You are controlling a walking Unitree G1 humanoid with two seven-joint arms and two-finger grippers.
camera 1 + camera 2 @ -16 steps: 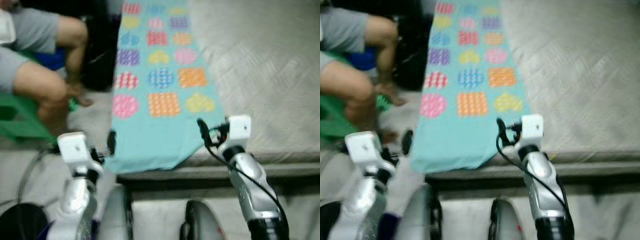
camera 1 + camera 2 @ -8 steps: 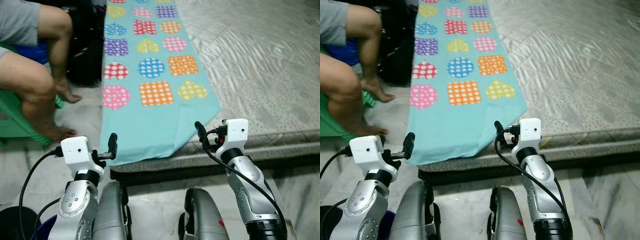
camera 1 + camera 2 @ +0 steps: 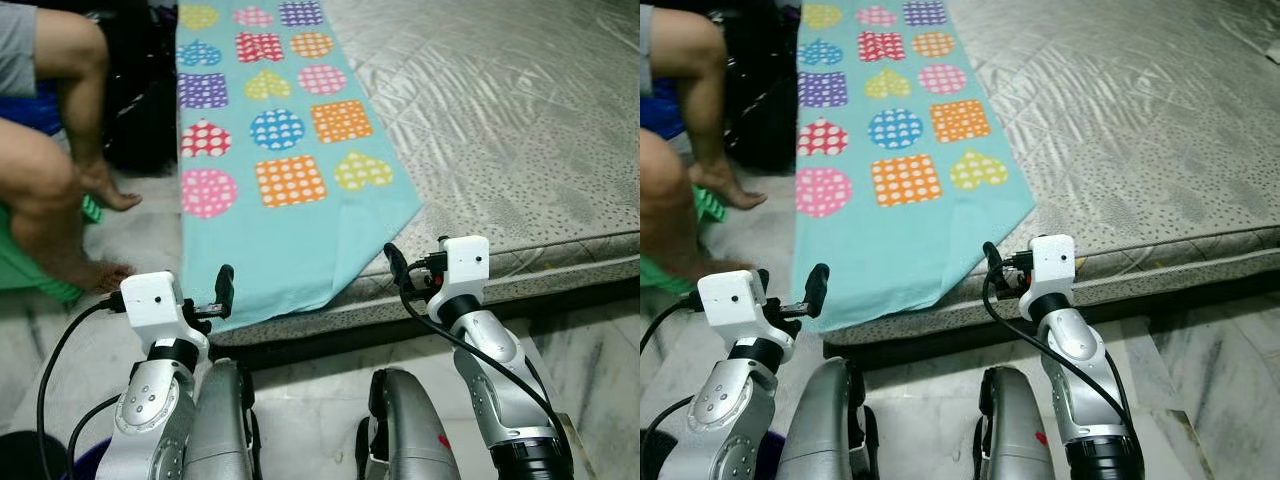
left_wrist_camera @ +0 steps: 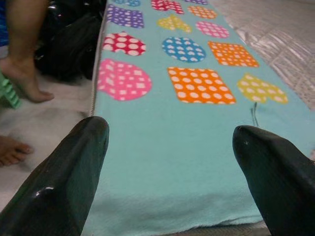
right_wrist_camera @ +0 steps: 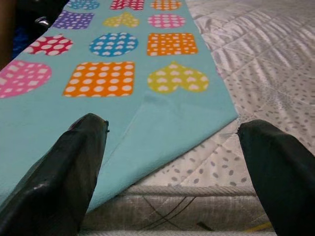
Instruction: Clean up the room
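A turquoise blanket point(image 3: 270, 200) printed with dotted hearts, squares and circles lies along the left side of a grey quilted mattress point(image 3: 520, 120). Its near end drapes over the mattress edge. My left gripper point(image 3: 225, 288) hovers just before that hanging hem, open, with nothing between its fingers; in the left wrist view the blanket point(image 4: 172, 147) spreads between the two black fingers point(image 4: 74, 167). My right gripper point(image 3: 393, 262) is open at the blanket's near right corner point(image 5: 197, 123), above the mattress border, and holds nothing.
A person's bare legs point(image 3: 50, 170) and feet rest on the floor to the left, by a green stool point(image 3: 25, 275) and a black bag point(image 3: 135, 100). Pale marble floor point(image 3: 590, 340) runs along the mattress front. A dark bucket point(image 3: 20, 465) stands at my lower left.
The whole picture has shifted left and sharpened, so the camera has moved. Both grippers keep the same open pose near the blanket's front edge.
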